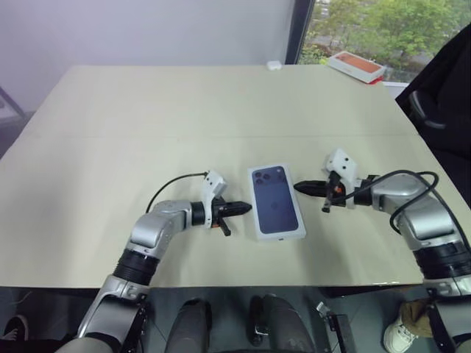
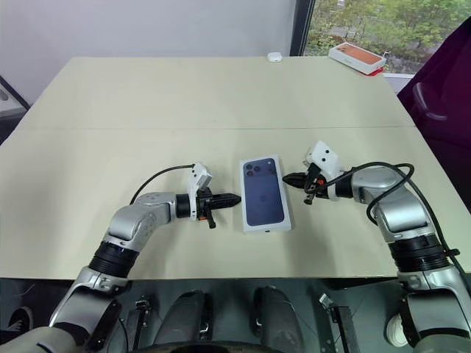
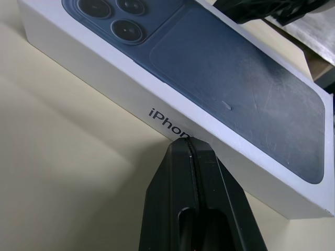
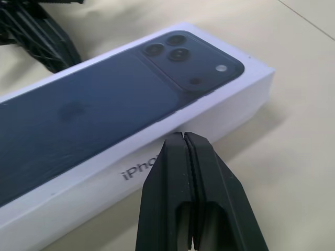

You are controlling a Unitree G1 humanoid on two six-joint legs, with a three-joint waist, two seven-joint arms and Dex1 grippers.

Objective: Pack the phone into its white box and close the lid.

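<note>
Fingers (image 3: 191, 172) together both sides; lid (image 1: 278, 200) lengthwise front-to-back, cameras at far end.

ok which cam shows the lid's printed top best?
Left eye view: the lid shows whole, from above, between both grippers. Right eye view matches it. The wrist views catch only part of the top and a lettered side.

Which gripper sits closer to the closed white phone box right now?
Left, narrowly. The left gripper, shut, points at the lid on the box's left long side, its tip about touching that wall. The right gripper, also shut, points at the right side near the camera end, slightly apart.
</note>
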